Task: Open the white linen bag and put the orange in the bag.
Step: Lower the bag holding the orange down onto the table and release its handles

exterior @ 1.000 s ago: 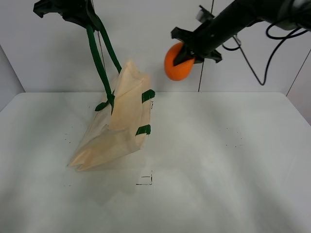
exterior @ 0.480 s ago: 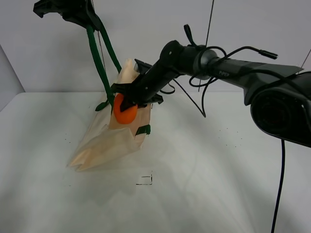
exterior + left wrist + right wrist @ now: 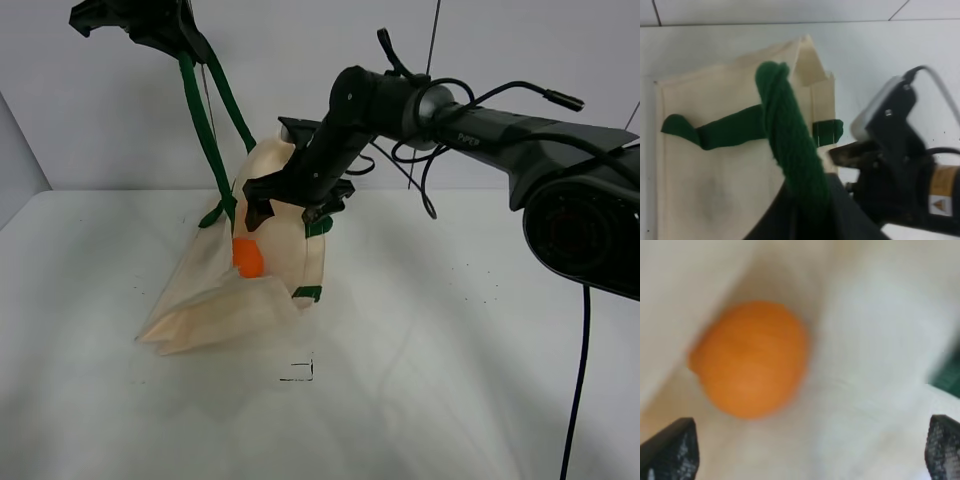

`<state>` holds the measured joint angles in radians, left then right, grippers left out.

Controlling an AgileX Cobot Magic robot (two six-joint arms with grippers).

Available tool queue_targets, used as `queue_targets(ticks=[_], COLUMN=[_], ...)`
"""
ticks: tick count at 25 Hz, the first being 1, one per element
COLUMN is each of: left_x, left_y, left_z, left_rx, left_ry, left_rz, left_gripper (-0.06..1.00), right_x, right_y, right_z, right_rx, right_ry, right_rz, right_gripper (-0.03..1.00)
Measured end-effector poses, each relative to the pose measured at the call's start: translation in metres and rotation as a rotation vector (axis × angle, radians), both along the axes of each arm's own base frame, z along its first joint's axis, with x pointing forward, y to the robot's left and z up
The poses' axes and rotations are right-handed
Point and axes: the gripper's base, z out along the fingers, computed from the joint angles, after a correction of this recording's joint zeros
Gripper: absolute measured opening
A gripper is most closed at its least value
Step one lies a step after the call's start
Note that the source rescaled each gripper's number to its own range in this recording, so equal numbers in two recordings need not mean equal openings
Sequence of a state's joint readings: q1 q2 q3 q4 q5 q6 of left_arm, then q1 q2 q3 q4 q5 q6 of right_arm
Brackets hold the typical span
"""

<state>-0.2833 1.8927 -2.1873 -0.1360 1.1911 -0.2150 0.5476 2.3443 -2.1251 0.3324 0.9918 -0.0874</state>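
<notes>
Dropping-in looks done: orange lies loose in white linen bag, right gripper spread wide, straps pinched by left gripper; withdrawal needed next.

White table fills the lower part of the exterior high view; the surface is matte. A small black square outline is marked on it at about 7 o'clock from the table's centre. Fine dark specks lie scattered toward 2 o'clock, a few more toward 9 o'clock. A plain pale wall stands at 12 o'clock, crossed by a thin dark vertical line.
</notes>
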Motion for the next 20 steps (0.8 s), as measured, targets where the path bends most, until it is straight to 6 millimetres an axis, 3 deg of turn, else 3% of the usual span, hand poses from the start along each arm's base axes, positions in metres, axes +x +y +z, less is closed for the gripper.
queue_targets(ticks=[5, 9, 12, 20], left_x=[0.000, 0.000, 0.000, 0.000], left_y=[0.000, 0.000, 0.000, 0.000], left_z=[0.000, 0.000, 0.000, 0.000], left_rx=[0.000, 0.000, 0.000, 0.000], left_ry=[0.000, 0.000, 0.000, 0.000], left_rz=[0.000, 0.000, 0.000, 0.000], left_gripper=[0.00, 0.00, 0.00, 0.00], right_x=[0.005, 0.019, 0.035, 0.068], right_y=[-0.023, -0.055, -0.093, -0.219], right_z=[0.007, 0.005, 0.004, 0.004], right_rx=[-0.211, -0.280, -0.312, -0.365], right_ry=[-0.010, 0.003, 0.021, 0.063], right_rz=[-0.054, -0.123, -0.199, -0.444], right_gripper=[1.00, 1.00, 1.00, 1.00])
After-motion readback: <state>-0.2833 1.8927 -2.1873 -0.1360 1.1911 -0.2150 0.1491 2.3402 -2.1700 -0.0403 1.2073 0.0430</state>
